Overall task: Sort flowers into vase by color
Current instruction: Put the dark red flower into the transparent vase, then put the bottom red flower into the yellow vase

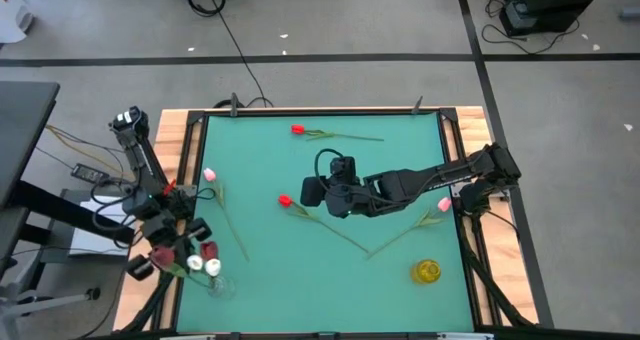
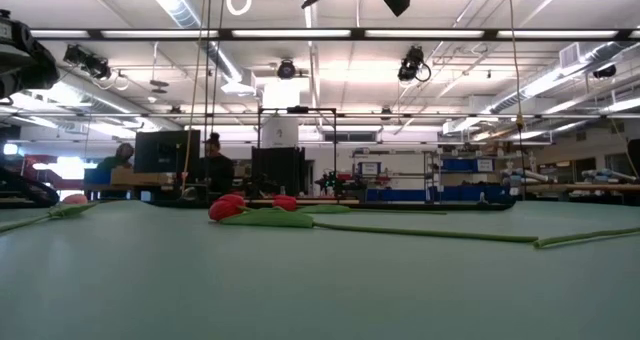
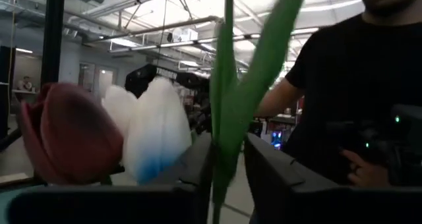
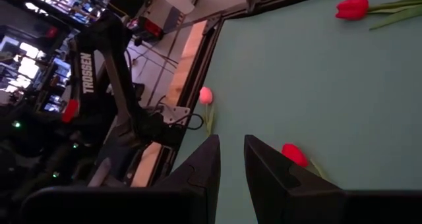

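My left hand (image 3: 227, 168) is at the near left corner of the green worktop (image 1: 330, 270), fingers opening around a thin green tulip stem (image 3: 224, 105) that stands upright between them, so it can drop straight down among the others. Just beside it are a dark maroon tulip head (image 3: 69, 135) and two white tulip heads (image 3: 155, 128), already gathered in the clear glass vase (image 1: 215, 280) there. I'd say like goes with like here.

My right hand (image 4: 227, 159) hangs over mid-worktop, fingers narrow with nothing between them, above a red tulip (image 1: 286, 202) lying flat. I judge that one is next.

Further out lie another red tulip (image 1: 298, 130), a pink tulip (image 1: 210, 175) near the left edge, a second pink one (image 1: 443, 206), and a small yellow glass vase (image 1: 427, 271).
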`<control>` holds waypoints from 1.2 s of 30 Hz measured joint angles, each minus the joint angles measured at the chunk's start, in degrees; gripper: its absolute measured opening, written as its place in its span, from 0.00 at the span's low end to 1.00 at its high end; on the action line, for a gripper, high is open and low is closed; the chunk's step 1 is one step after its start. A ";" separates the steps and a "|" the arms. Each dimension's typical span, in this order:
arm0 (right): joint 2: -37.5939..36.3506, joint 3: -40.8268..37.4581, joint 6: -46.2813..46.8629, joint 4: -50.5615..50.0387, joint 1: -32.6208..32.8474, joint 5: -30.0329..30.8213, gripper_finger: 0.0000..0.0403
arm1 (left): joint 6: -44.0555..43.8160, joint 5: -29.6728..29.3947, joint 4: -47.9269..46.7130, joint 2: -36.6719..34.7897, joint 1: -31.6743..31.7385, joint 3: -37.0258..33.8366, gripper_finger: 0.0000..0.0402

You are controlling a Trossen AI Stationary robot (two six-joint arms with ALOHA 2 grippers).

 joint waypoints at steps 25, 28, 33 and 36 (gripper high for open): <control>0.00 0.00 -9.07 -1.23 0.55 -6.80 0.24 | -8.92 -3.32 -41.56 -0.01 -0.76 22.81 0.46; 0.35 0.00 -11.12 -2.11 0.39 -9.47 0.30 | -11.66 -5.91 -50.53 -0.03 -0.74 27.83 0.46; 4.73 0.00 -15.80 -4.49 -1.20 -15.10 0.41 | -19.89 -13.42 -66.24 -0.01 -0.73 36.00 0.47; 8.86 0.00 -17.72 -3.84 -3.14 -20.95 0.44 | -23.73 -18.31 -71.97 -0.03 -0.62 39.81 0.49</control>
